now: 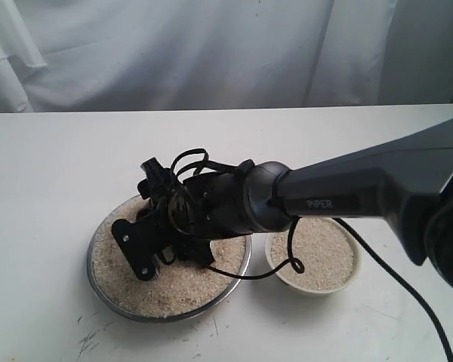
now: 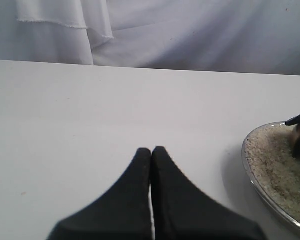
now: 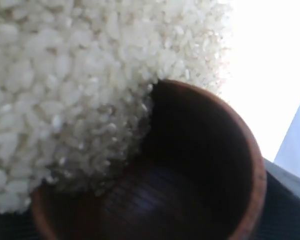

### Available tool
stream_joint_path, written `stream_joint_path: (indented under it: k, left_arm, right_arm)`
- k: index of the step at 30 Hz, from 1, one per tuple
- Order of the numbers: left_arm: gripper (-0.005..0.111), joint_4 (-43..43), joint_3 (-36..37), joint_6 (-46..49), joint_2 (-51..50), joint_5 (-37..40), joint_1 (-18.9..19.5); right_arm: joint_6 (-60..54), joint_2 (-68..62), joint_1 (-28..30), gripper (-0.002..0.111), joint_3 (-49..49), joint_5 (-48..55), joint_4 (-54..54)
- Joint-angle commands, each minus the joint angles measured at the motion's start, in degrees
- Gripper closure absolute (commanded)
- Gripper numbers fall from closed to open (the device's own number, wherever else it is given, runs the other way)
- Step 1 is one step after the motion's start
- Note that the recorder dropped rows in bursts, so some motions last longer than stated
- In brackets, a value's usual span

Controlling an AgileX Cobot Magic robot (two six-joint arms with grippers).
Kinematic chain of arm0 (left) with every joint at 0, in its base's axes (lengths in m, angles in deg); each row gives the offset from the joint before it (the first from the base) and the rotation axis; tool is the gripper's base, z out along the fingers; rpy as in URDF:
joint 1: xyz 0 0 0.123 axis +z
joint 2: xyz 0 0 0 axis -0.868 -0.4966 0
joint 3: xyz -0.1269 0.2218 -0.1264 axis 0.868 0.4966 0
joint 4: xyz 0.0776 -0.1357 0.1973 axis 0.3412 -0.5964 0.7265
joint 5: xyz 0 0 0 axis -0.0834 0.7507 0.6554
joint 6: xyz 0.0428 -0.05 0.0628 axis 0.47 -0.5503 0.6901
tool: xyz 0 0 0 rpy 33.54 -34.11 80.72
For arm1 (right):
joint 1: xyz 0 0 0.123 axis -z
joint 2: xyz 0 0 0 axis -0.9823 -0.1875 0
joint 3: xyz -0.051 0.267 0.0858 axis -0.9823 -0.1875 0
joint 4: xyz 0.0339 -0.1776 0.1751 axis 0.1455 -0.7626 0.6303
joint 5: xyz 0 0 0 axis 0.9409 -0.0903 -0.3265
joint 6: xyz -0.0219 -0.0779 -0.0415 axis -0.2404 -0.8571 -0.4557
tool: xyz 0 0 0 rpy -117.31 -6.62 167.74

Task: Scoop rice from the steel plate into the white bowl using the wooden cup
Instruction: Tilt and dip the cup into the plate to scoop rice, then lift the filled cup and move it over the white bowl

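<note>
Rice (image 3: 65, 75) fills our close view, folks; pale grains are banked against the rim of the wooden cup (image 3: 200, 165), which lies tipped with its dark mouth pushed into the heap; a few grains spill over the lip, but the hollow is mostly unfilled. The right gripper (image 1: 147, 253) looks clamped on that cup, though its fingers barely show; it sits low over the steel plate (image 1: 166, 318), toward twelve o'clock of the plate's middle. The white bowl (image 1: 313, 289) stands just beside the plate at three o'clock, and it holds rice close to its rim. We call this mid-scoop; lift, carry and pour are left, and plenty of rice lies on the plate. The left gripper (image 2: 151, 152) hangs over the table (image 2: 65, 110) near the plate's edge, fingers pressed together on nothing. One word reads on the right arm (image 1: 377, 181): PIPER (image 1: 321, 203).
</note>
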Motion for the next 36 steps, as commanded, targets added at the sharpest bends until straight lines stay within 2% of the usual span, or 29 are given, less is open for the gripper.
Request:
stream_joint_path:
  k: [1,9,13,17,28,36]
  left_arm:
    - [0.107,0.05,0.28,-0.01,0.24,-0.81,-0.16]
    - [0.107,0.05,0.28,-0.01,0.24,-0.81,-0.16]
    - [0.107,0.05,0.28,-0.01,0.24,-0.81,-0.16]
    - [0.107,0.05,0.28,-0.01,0.24,-0.81,-0.16]
    - [0.107,0.05,0.28,-0.01,0.24,-0.81,-0.16]
    - [0.107,0.05,0.28,-0.01,0.24,-0.81,-0.16]
  right_arm:
    - [0.02,-1.02,0.18,0.108,-0.65,-1.79,7.49]
    - [-0.33,2.23,1.04,0.108,-0.65,-3.06,18.2]
    - [-6.38,3.07,2.09,0.108,-0.65,-3.95,29.74]
    - [-9.9,3.76,3.21,0.108,-0.65,-4.06,35.1]
    - [-9.88,8.27,5.1,0.108,-1.31,-3.88,38.94]
    - [-9.71,18.79,5.91,0.108,-12.2,-4.22,38.98]
